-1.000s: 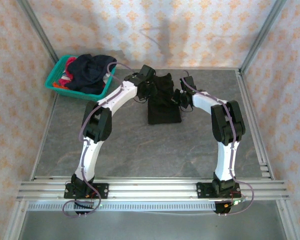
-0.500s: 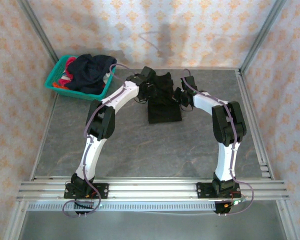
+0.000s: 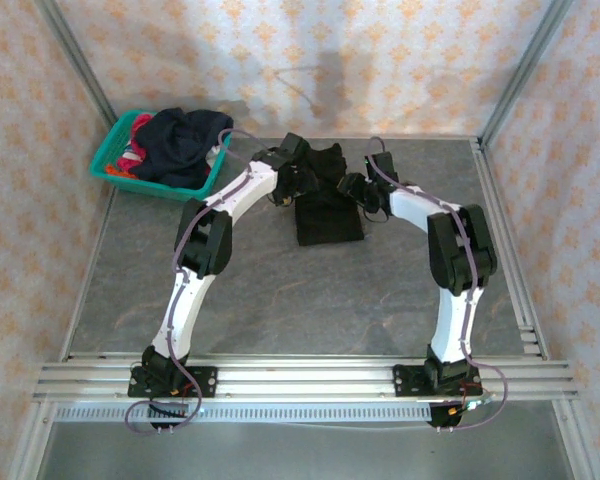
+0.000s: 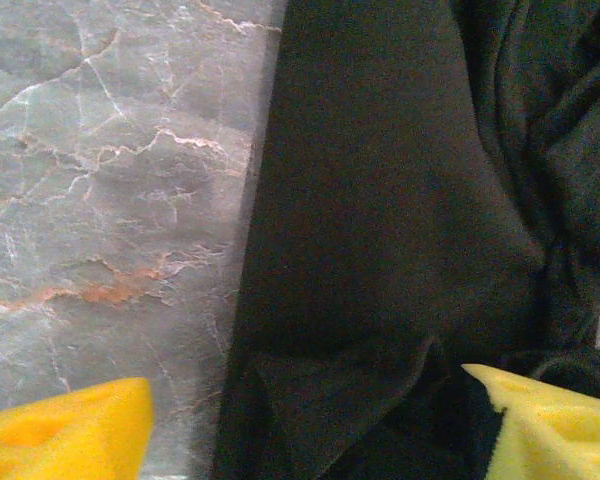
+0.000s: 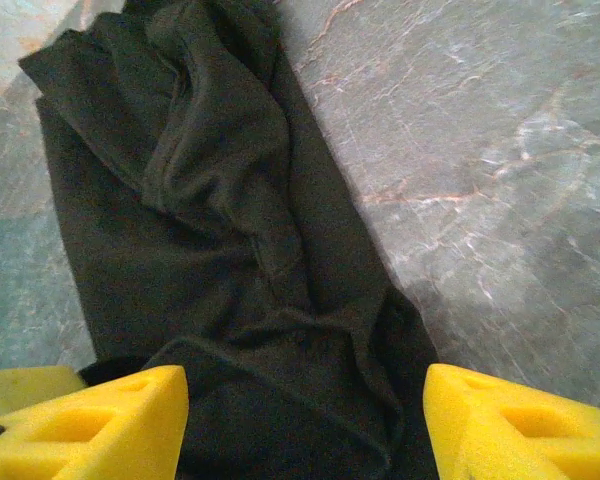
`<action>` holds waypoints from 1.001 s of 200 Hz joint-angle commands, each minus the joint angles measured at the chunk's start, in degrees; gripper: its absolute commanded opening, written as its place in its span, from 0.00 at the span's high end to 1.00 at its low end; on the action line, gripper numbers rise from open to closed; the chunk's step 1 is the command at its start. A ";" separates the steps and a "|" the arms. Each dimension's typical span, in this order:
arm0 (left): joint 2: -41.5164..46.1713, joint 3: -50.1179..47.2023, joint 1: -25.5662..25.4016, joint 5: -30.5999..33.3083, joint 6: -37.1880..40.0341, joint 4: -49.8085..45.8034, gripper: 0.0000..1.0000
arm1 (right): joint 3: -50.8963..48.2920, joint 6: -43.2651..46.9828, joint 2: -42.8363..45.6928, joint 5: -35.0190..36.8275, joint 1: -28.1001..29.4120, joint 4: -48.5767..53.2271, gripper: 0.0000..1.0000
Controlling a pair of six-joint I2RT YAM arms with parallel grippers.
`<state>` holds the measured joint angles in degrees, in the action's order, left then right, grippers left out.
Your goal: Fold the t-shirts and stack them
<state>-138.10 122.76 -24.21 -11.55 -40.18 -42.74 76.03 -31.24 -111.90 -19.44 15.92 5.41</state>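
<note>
A black t-shirt (image 3: pixel 327 212) lies partly folded at the back middle of the table, its far end bunched up. My left gripper (image 3: pixel 302 180) hovers over its far left edge, open, yellow pads (image 4: pixel 60 430) wide apart and dark cloth (image 4: pixel 380 200) lying loose between them. On the shirt's far right side, my right gripper (image 3: pixel 356 188) is also open, and the wrinkled black cloth (image 5: pixel 220 230) lies beneath its pads (image 5: pixel 520 420), not pinched. More t-shirts, a dark navy one (image 3: pixel 180 142) and a red-pink one (image 3: pixel 135 155), are heaped in the basket.
The teal plastic basket (image 3: pixel 108 165) stands at the back left corner. Grey marbled tabletop (image 3: pixel 310 300) stretches between the shirt and the arm bases. Metal frame rails (image 3: pixel 500 240) and patterned walls close in the table on the sides and back.
Both grippers have gone from shut to open, letting go of the black t-shirt. The arms have shifted only slightly over its far end.
</note>
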 commanded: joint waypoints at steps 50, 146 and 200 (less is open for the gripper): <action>17.69 -14.51 0.45 6.96 -0.16 5.34 0.06 | -5.22 5.68 6.66 1.47 6.28 -1.31 0.45; 32.46 -34.75 0.77 6.98 0.21 10.40 0.00 | 11.55 4.91 -9.83 -0.79 4.95 1.72 0.55; 30.91 -36.59 -1.92 5.68 -1.11 12.26 0.00 | 25.53 7.65 -17.66 -2.22 1.08 7.59 0.52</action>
<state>-106.28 85.84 -24.34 -5.32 -40.25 -33.15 95.98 -25.98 -126.45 -21.45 17.78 8.40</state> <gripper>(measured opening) 0.994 0.468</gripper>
